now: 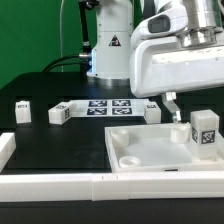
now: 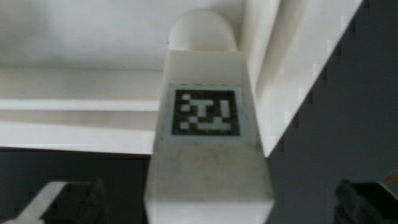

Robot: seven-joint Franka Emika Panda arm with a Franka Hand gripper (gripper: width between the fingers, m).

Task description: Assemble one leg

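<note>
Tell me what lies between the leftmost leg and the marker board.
A second leg lies there, close to the marker board; only the exterior view shows it.

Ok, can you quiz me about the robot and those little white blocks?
1. True or false: the leg nearest the gripper lies flat on the marker board.
2. In the wrist view, the fingers are: A) shut on the leg, B) open, with the leg between them, C) holding the panel.
3. How many other legs sit on the exterior view's left of the marker board?

Key: 1 false, it stands upright at the panel's corner; 2 B; 3 two.
</note>
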